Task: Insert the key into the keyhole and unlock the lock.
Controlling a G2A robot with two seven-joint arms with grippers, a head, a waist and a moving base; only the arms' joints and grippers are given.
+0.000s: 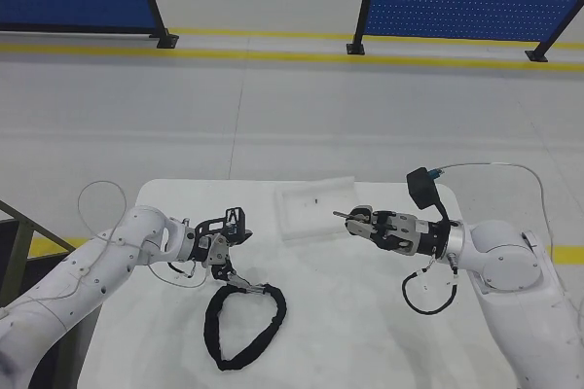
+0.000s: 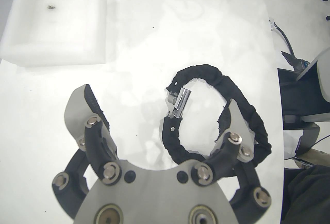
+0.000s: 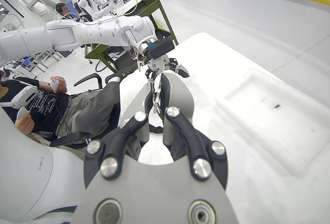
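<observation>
The right gripper (image 3: 157,89) is clenched on the key (image 3: 155,102). The key sits between the pads and its blade projects past the fingertips. This grip probably fixes the blade against rotation for the later turn. In the top view the key (image 1: 341,214) is held clear of the table (image 1: 370,321), over one end of a white foam tray (image 1: 307,219) at the far edge. Its long axis is roughly level and in line with the gripper, and the tip points across toward the left arm. The left gripper (image 2: 157,100) is released, jaws spread wide, above the lock (image 2: 206,71). The lock is a black fabric-sleeved loop lying flat on the robot's left side of the table. One finger (image 2: 229,116) overlaps the sleeve, but contact cannot be confirmed. This placement suggests the left arm is set to seize and steady the lock for insertion. The metal lock cylinder (image 2: 181,104) joins the loop's two ends and lies on its side, long axis roughly parallel to the table. Which end carries the keyhole cannot be determined. Key and cylinder are well apart and not aligned.
</observation>
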